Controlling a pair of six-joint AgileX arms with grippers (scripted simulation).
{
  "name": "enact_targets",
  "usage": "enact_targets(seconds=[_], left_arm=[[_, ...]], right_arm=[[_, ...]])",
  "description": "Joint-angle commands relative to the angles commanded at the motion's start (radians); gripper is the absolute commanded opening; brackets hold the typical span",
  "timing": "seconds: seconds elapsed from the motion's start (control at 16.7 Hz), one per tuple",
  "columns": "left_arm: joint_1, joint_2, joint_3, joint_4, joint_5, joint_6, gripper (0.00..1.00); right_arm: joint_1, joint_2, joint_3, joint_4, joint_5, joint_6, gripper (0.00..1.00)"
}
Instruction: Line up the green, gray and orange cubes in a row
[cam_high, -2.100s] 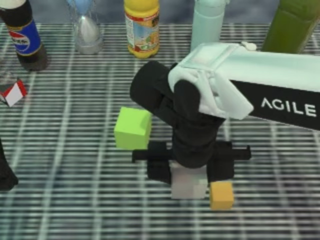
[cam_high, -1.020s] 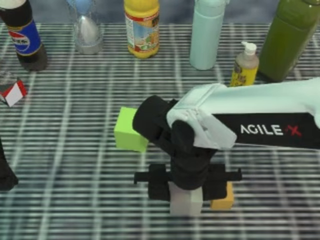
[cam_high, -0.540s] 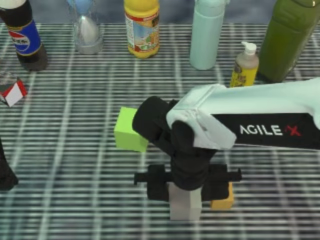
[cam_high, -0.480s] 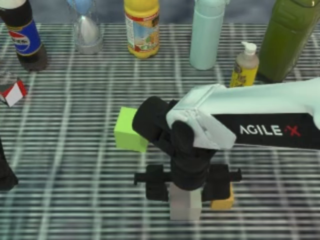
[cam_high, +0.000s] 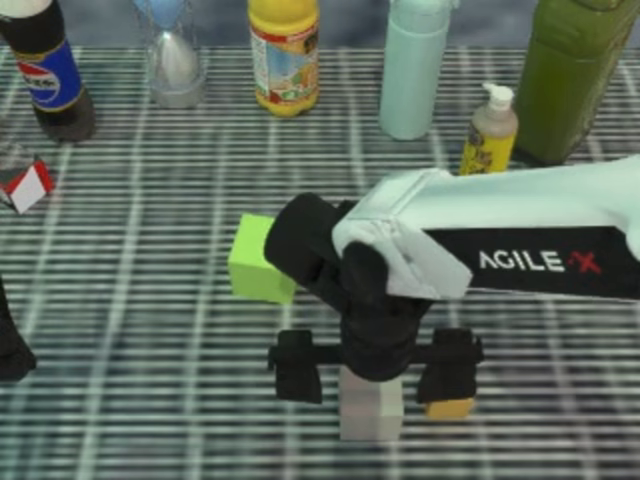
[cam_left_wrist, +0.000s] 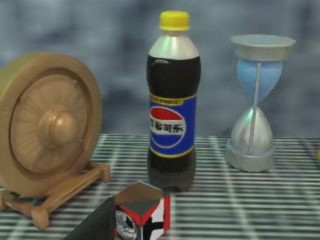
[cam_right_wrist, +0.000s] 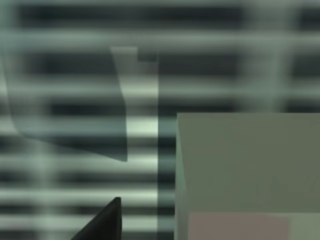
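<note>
Low on the table (cam_high: 150, 300), right gripper (cam_high: 372, 372) has spread wider, releasing the gray cube (cam_high: 371, 410).

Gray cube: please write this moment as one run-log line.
right gripper: open, over gray cube | orange cube: beside | green cube: apart | left arm: parked

right gripper (cam_high: 372, 368) hides most of the orange cube (cam_high: 448, 408).
</note>
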Motion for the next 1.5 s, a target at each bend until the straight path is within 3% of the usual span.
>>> enact_targets(seconds=[0.24, 0.72, 1.14, 1.5], left_arm=[[0.000, 0.000, 0.000, 0.000, 0.000, 0.000, 1.00], [0.000, 0.000, 0.000, 0.000, 0.000, 0.000, 1.00], [-0.020, 0.059, 0.059, -0.042, 0.002, -0.011, 1.00], [-0.123, 0.461, 0.440, -0.285, 0.002, -0.074, 1.00]], right_arm=[[0.002, -0.006, 0.015, -0.017, 0.000, 0.000, 1.00], [0.009, -0.094, 0.157, -0.249, -0.001, 0.000, 1.00], [-0.017, -0.150, 0.110, -0.214, 0.009, -0.033, 1.00], [-0.168, -0.497, -0.161, -0.026, 0.041, -0.204, 1.00]])
